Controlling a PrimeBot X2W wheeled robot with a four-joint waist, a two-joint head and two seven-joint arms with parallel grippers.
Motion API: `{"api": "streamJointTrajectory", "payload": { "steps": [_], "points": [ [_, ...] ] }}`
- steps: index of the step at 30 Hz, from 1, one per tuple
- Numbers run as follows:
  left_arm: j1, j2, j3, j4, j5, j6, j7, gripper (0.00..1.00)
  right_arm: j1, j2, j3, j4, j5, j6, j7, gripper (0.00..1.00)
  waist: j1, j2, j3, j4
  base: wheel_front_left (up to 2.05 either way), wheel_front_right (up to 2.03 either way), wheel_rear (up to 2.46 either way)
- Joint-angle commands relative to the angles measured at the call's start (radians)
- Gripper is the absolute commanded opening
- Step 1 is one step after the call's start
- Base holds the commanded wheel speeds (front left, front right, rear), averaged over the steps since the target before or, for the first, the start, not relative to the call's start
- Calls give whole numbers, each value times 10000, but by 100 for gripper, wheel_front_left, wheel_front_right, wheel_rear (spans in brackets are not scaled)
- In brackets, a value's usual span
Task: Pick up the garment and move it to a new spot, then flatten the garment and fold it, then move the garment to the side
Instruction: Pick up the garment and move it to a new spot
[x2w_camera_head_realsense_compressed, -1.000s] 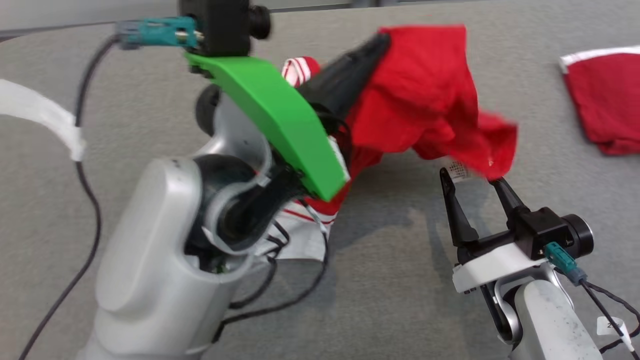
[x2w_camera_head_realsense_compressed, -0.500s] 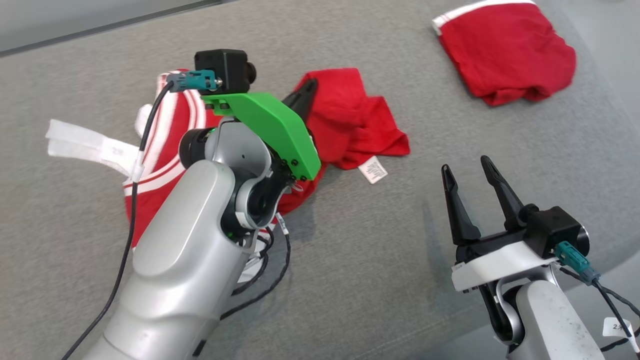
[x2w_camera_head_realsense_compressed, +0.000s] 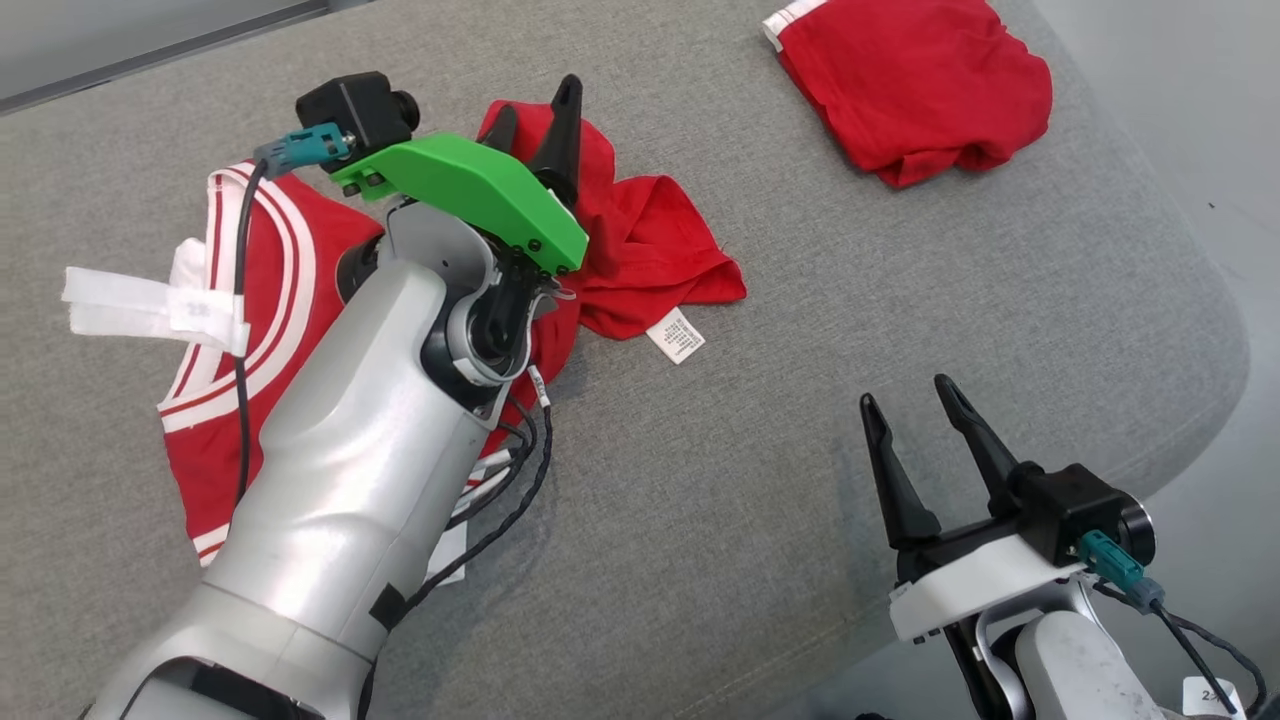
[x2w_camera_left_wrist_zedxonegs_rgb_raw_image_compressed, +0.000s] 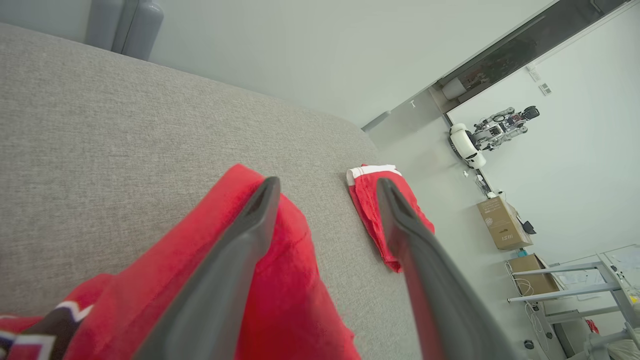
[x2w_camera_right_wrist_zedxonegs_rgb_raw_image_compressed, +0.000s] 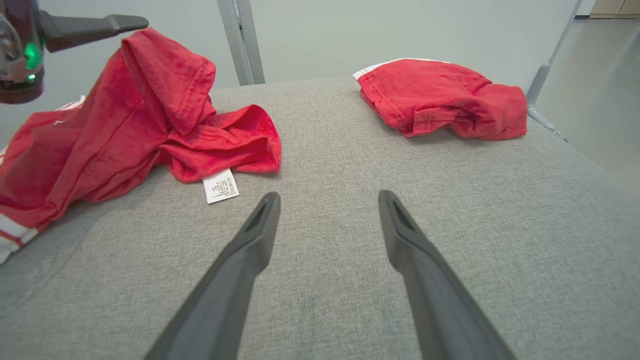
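Head looks down; wrists look low along fingers (x2w_camera_right_wrist_zedxonegs_rgb_raw_image_compressed: 240, 270); all share garment (x2w_camera_head_realsense_compressed: 650, 250).

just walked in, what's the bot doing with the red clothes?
It's folding laundry, at an early stage. The left hand is open right over a crumpled red shirt, which lies in a heap on the grey cushion and is not yet flattened. The right hand is open too, over bare cushion nearer the robot, holding nothing. The other red garment lies at the far right corner.
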Motion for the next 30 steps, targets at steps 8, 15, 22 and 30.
{"api": "streamJointTrajectory", "payload": {
  "steps": [8, 15, 22, 30],
  "points": [
    [-1067, 58, -1369, 518, 92, 69, -1318, 100, -94, -9, -274, -265, -532, -14, -32, 100, 0, -1, -206, 970, 0, 0, 0],
    [-448, 192, -2076, -264, 525, -225, -2019, 100, -84, -12, -830, -498, -1001, -14, -32, 100, 0, -1, -350, 1991, 0, 0, 0],
    [1703, 1726, -2730, -2159, 1540, 581, -2381, 100, 93, -13, -1225, -632, -1420, -14, -32, 100, 0, -1, -421, 2835, 0, 0, 0],
    [4539, 3299, -2785, -4072, 1132, 1604, -2233, 100, 107, -13, -1456, -668, -1801, -14, -32, 100, 0, -1, -450, 3449, 0, 0, 0]
  ]
}}
